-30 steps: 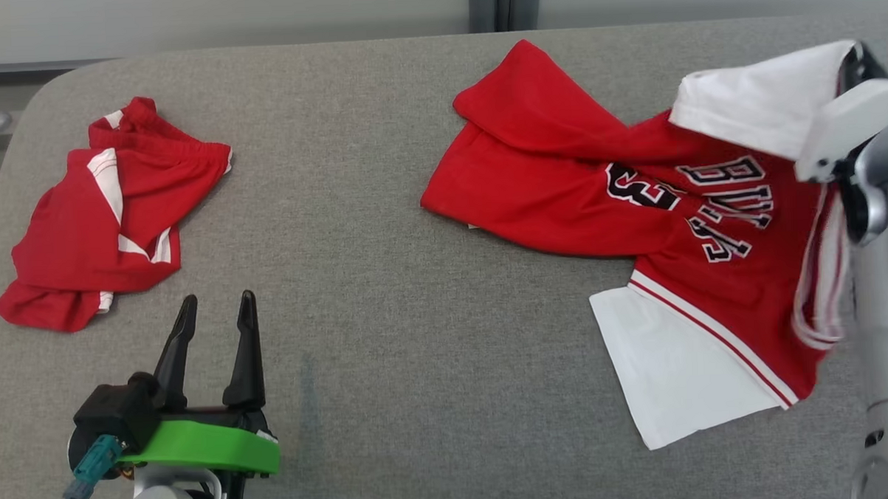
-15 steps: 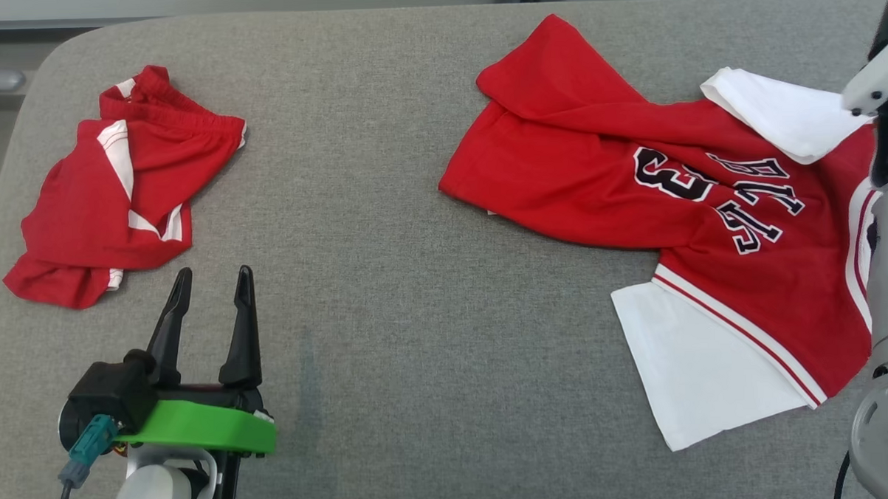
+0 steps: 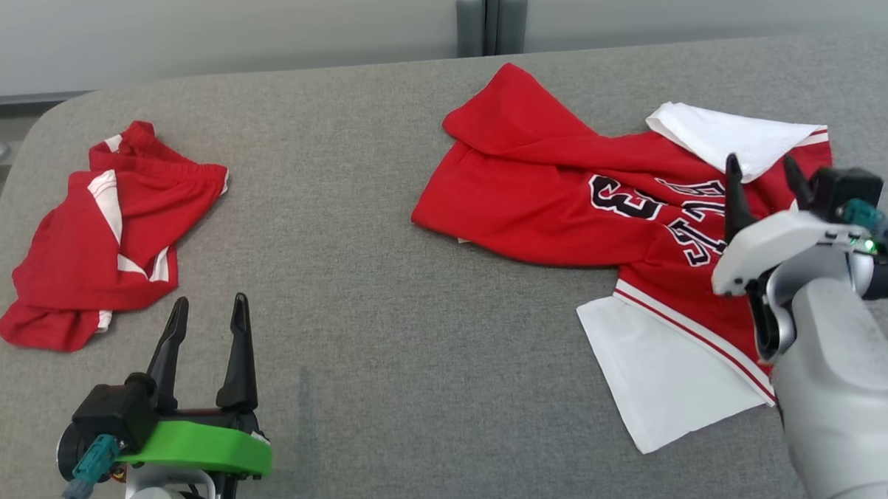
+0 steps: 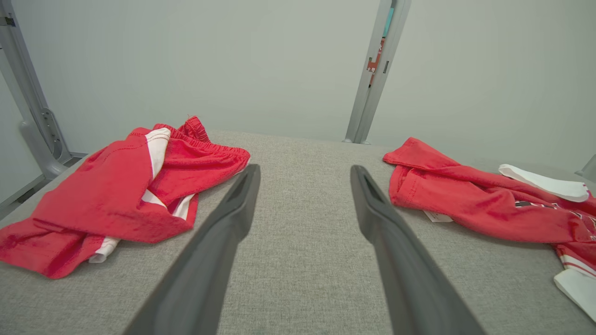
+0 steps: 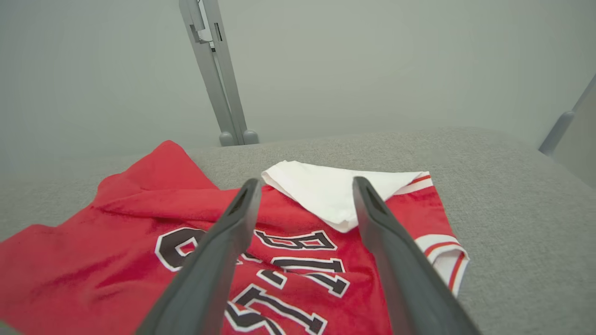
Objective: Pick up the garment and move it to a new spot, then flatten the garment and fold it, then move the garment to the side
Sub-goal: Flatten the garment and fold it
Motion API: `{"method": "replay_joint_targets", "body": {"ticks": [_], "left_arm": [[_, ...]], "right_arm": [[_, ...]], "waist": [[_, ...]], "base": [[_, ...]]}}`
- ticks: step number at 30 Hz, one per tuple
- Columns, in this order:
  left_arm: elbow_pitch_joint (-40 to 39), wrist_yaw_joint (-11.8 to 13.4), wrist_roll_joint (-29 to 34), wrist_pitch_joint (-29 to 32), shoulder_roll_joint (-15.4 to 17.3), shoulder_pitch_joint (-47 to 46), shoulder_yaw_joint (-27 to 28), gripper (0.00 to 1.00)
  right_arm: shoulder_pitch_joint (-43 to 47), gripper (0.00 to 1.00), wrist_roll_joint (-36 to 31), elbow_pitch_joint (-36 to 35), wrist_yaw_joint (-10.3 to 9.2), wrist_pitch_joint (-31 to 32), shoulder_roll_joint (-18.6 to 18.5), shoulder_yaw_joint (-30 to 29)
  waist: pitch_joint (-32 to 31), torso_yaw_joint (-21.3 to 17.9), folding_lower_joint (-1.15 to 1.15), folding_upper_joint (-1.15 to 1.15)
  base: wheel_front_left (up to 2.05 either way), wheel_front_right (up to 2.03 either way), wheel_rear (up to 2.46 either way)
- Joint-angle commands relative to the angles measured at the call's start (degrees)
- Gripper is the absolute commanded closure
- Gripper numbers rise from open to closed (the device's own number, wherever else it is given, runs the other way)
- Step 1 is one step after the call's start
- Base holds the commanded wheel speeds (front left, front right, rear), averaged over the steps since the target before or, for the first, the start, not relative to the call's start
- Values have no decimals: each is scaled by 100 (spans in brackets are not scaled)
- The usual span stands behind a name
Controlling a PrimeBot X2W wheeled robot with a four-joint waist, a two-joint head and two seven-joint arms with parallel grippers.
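Observation:
A red jersey [image 3: 560, 194] with black-and-white lettering and white sleeves lies crumpled on the right half of the grey table [image 3: 386, 296]; one white sleeve [image 3: 662, 375] points toward me, the other [image 3: 728, 136] is folded over its far edge. My right gripper [image 3: 759, 166] hovers open above the lettering, nothing between its fingers; from its wrist I see the jersey [image 5: 116, 260] and folded sleeve [image 5: 326, 190] just below. My left gripper [image 3: 206, 306] stands open at the lower left, over bare table [image 4: 302, 242].
Red shorts [image 3: 103, 224] with white stripes lie bunched at the table's left end, also seen as shorts [image 4: 116, 190] from the left wrist. A grey post [image 3: 491, 19] stands behind the far edge. Bare table spans the middle between both garments.
My right arm has let the far white sleeve drop onto the jersey and has pulled back toward me, fingers now open above the lettering. The head camera shifted. The left gripper stayed put.

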Motion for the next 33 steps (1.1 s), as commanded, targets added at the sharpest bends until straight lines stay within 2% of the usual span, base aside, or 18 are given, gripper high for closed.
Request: {"method": "replay_joint_targets", "body": {"ticks": [1,8,17,24,33], "left_arm": [[15,45,19,-2,39,55,27,0],[136,89,-38,-2,-14,176,23,0],[323,103,-46,-2,-99,299,24,0],[564,53,-55,32,-119,81,-96,0],[1596,-88,-178,605,100,-1282,-785,0]], "right_arm": [[267,0,3,-204,-7,-48,32,195],[1634,0,-1,-1788,-7,-142,190,939],[2938,0,30,-3618,-8,283,223,1153],[3342,0,-36,-4272,-7,649,227,1134],[3268,0,31,-4608,-7,825,228,1272]], "waist": [[-156,-136,0,0],[-372,-307,0,0],[-562,-404,0,0],[-528,-550,0,0],[-72,-932,0,0]], "base": [[0,0,0],[0,0,0],[0,0,0],[0,0,0],[0,0,0]]}}
